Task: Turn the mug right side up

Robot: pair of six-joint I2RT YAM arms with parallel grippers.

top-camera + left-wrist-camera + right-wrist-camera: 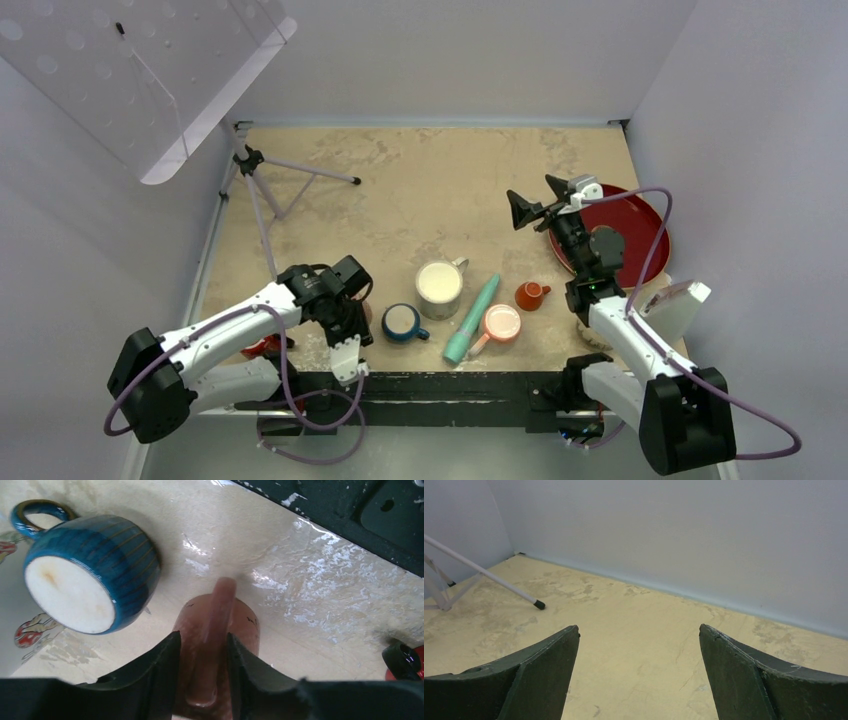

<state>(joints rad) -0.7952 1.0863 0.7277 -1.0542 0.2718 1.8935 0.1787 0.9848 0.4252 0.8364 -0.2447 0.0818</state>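
**Left fingers straddle the mug's handle at the table's near edge**

The mug (pixel 246 628) sits low at the near-left of the table (pixel 420 180), under the left gripper (pixel 202 637) and hidden from the overhead camera. The black rail (pixel 350 510) of the near edge runs just past it, with bare tabletop between. An upturned blue cup (pixel 90 575) stands near on one side and a red-and-black object (pixel 403 660) on the other. The tripod (pixel 262 190) is well apart.

The mug appears to lie on its side with its handle uppermost. Its long axis runs away from the wrist, towards the rail. Which end is the mouth does not show.

The left fingers (pixel 150 672) flank the handle closely, but whether they already pinch it cannot be told. The right gripper (pixel 638 627) hangs spread wide over open table beside the red plate (pixel 640 225), holding nothing.
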